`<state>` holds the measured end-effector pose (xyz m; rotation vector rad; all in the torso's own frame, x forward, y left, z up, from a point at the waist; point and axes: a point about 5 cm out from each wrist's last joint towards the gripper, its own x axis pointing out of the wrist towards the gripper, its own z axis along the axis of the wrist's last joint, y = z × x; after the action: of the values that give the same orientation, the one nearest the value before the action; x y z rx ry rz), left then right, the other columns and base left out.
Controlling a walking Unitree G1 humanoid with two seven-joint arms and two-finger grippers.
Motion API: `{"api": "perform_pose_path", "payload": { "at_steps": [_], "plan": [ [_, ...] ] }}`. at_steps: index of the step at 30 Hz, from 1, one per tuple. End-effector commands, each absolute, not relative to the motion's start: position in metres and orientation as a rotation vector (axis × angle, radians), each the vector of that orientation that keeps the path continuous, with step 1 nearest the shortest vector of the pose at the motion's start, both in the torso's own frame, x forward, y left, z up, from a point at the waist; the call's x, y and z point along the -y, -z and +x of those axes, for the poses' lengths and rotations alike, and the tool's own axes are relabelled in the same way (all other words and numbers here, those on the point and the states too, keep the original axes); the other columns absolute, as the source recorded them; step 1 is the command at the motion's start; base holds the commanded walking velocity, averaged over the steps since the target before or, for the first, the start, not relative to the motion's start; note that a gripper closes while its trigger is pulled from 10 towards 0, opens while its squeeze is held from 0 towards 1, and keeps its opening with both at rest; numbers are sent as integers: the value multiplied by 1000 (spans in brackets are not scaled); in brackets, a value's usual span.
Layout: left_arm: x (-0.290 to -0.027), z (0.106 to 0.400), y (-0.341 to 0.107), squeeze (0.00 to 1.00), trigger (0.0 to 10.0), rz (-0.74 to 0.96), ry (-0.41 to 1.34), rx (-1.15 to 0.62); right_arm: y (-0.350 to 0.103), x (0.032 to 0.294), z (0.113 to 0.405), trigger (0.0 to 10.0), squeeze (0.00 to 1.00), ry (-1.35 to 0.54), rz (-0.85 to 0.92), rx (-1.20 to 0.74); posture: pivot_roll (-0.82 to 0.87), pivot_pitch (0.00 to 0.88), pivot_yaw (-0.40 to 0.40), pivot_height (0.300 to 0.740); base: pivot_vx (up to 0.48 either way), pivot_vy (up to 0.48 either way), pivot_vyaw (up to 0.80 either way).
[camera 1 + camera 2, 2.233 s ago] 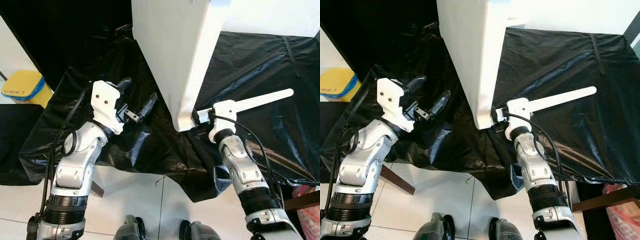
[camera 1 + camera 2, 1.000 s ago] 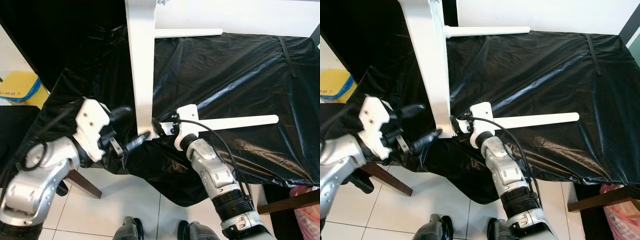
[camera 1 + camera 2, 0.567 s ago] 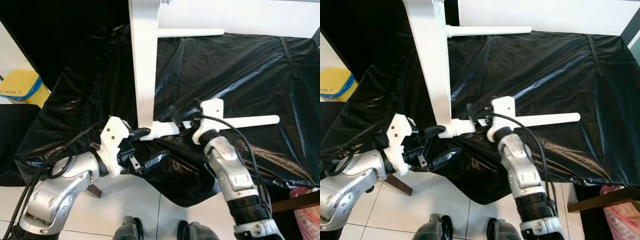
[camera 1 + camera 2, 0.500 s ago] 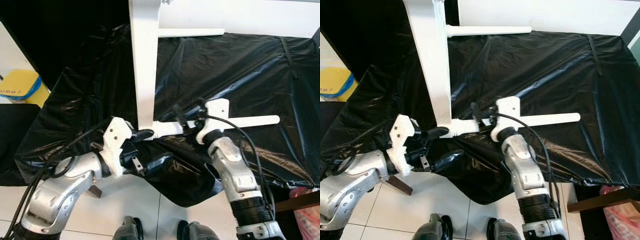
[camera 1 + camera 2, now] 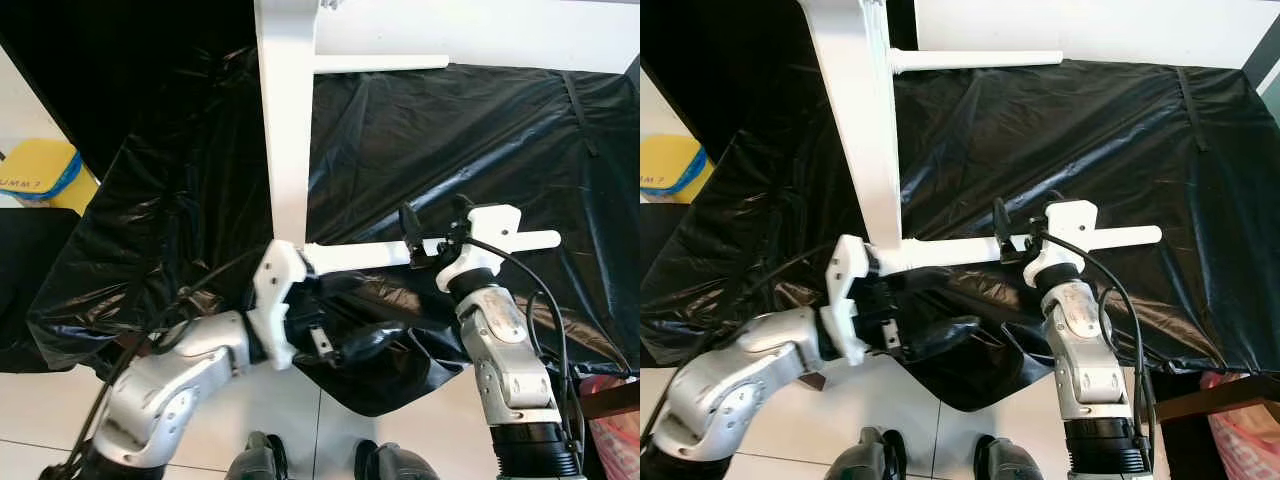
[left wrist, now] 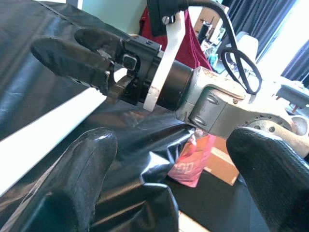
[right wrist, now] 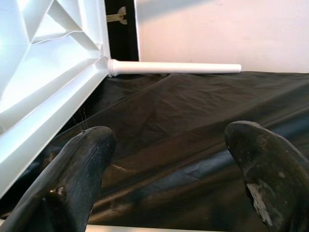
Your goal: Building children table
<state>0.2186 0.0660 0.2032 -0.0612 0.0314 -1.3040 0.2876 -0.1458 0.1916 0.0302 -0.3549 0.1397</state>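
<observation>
White leg (image 5: 360,256) lies across the black-sheeted tabletop (image 5: 520,130), its end at the upended kiddie table (image 5: 285,120) corner. Both grippers, left (image 5: 345,320) and right (image 5: 432,228), spread open near it. I'd clamp right, then twist slowly, keeping it square.

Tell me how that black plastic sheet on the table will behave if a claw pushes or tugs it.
The black plastic sheet is wrinkled and hangs limp over the table's near edge, so it is probably floppy and would bunch rather than slide whole. Its glossy shine suggests a slippery surface. The white table leg lying on it might shift if it is tugged.
</observation>
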Motion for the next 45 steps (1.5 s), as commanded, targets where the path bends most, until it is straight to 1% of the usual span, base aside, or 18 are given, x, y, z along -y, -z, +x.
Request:
{"api": "perform_pose_path", "payload": {
  "at_steps": [1,5,9,12,14,15,16,17,18,21,22,24,27,28,35,36,42,45],
  "plan": [
    [-59,216,-199,0,10000,-75,1325,-50,-189,152,285,10000,0,-112,24,339,23,231,-21,740,0,0,0],
    [-47,222,-198,0,10000,-96,1274,-25,-190,156,281,10000,0,-88,15,342,14,236,-16,740,0,0,0],
    [-45,228,-201,0,10000,-98,1223,10,-191,157,280,10000,0,-81,16,344,9,237,-12,740,0,0,0],
    [-45,237,-202,0,10000,-95,1141,35,-191,157,278,10000,0,-74,18,343,7,239,-8,740,0,0,0],
    [-52,251,-203,0,10000,-54,983,69,-190,157,277,10000,0,-70,20,342,12,236,-6,740,0,0,0],
    [-55,255,-203,0,10000,-41,935,79,-190,157,277,10000,0,-69,20,340,12,236,-6,740,0,0,0],
    [-55,255,-203,0,10000,-41,935,79,-190,157,277,10000,0,-69,20,340,12,236,-6,740,0,0,0],
    [-60,259,-202,0,10000,-30,873,80,-189,159,277,10000,0,-66,14,337,16,234,-7,740,0,0,0],
    [-60,259,-202,0,10000,-30,873,80,-189,159,277,10000,0,-66,14,337,16,234,-7,740,0,0,0],
    [-72,267,-199,0,10000,-15,758,74,-186,165,283,10000,0,-64,-7,319,20,232,-9,740,0,0,0],
    [-72,267,-199,0,10000,-15,758,74,-186,165,283,10000,0,-64,-7,319,20,232,-9,740,0,0,0],
    [-80,269,-199,0,10000,-14,698,82,-185,171,289,10000,0,-69,-14,301,25,229,-12,740,0,0,0],
    [-80,269,-199,0,10000,-14,698,82,-185,171,289,10000,0,-69,-14,301,25,229,-12,740,0,0,0],
    [-88,271,-198,0,10000,-11,638,90,-186,181,297,10000,0,-62,-30,293,35,223,-19,740,0,0,0],
    [-100,271,-199,0,10000,11,579,102,-188,197,313,10000,0,-68,-67,272,47,214,-31,740,0,0,0],
    [-107,271,-199,0,10000,31,566,104,-188,202,319,10000,0,-77,-73,260,51,212,-34,740,0,0,0],
    [-122,271,-199,0,10000,77,547,99,-182,208,325,10000,0,-79,-44,214,58,209,-41,740,0,0,0],
    [-132,272,-199,0,10000,104,538,98,-175,204,325,10000,0,-100,-22,188,60,206,-42,740,0,0,0]
  ]
}}
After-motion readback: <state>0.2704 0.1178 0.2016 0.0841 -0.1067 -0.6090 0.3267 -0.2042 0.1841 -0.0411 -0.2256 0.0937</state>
